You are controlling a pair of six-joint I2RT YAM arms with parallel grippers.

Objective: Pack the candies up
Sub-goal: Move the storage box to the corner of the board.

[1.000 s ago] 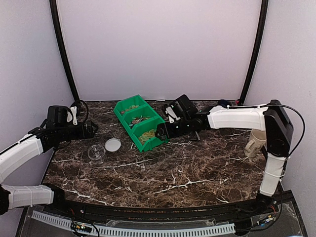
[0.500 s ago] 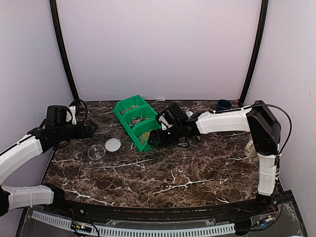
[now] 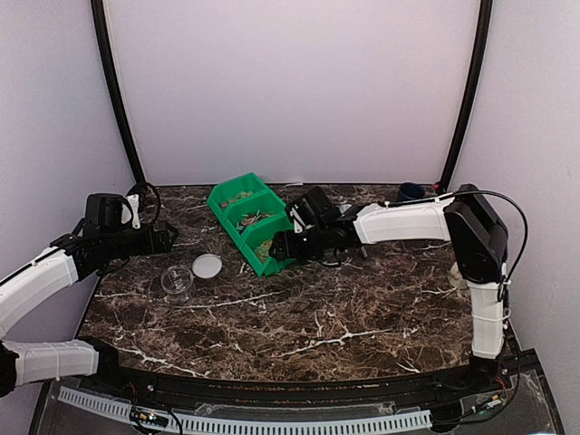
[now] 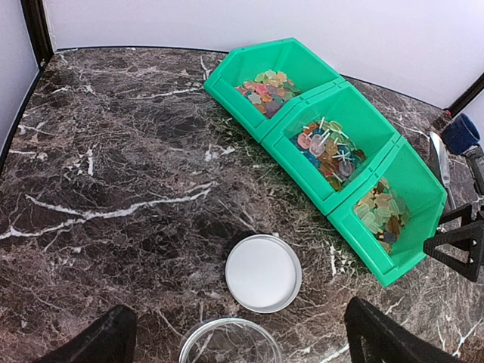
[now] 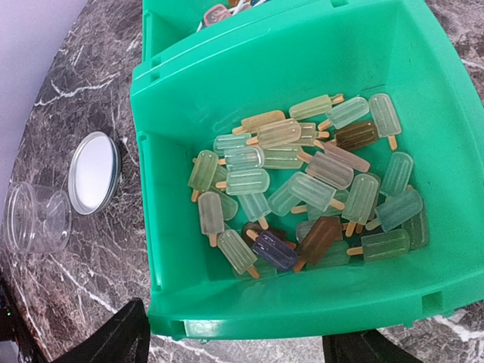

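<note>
Dark marble desk (image 3: 362,308) carrying a green three-compartment bin (image 4: 291,57) lying slantwise, flat whitish lid (image 4: 263,272) lying near its front end, clear open jar (image 3: 176,281) standing just beside the lid, blue cup (image 3: 410,192) sitting at the back right.

Top ext cam: fixed, high & behind both arm bases, faces fwd/down, far off, takes in the whole surface (image 3: 344,308). Left wrist cam: above left end effector (image 4: 242,336), tilted fwd/down, mid range; green bin (image 4: 291,57) ahead-right of it, lid (image 4: 263,272) just ahead, jar (image 4: 219,352) btwn its fingers. Right wrist cam: close, near straight down into the bin's end compartment just ahead of right end effector (image 5: 234,344). All 3 views share bin, lid & jar.
</note>
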